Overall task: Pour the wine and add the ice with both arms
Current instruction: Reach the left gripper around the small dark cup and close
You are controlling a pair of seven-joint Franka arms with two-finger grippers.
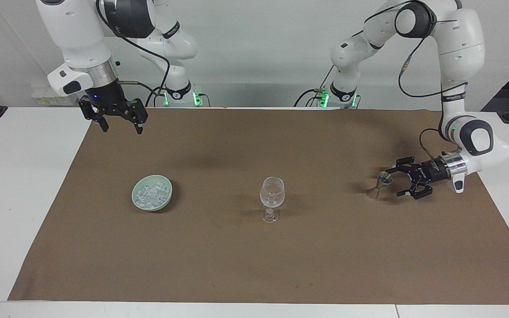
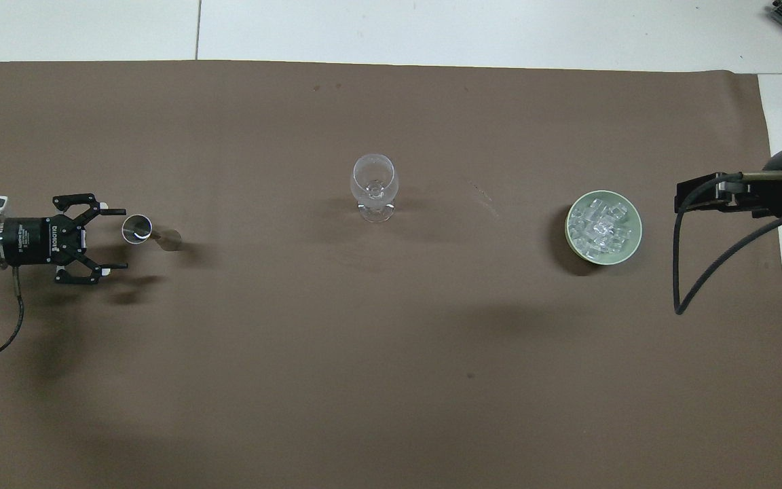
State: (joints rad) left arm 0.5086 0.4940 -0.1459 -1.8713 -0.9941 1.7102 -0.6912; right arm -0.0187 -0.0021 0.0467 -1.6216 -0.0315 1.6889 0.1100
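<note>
The left gripper sits low at the right of the facing view, its fingers spread wide and lying level just beside the metal jigger, which stands upright on the brown mat at the left arm's end of the worktop; the fingers hold nothing. The right gripper hangs at the upper left of the facing view over the mat's edge, fingers wide and empty. The ice lies heaped in the pale green dish at the right of the overhead view. The empty wine glass stands upright mid-frame, between dish and jigger, well apart from both.
</note>
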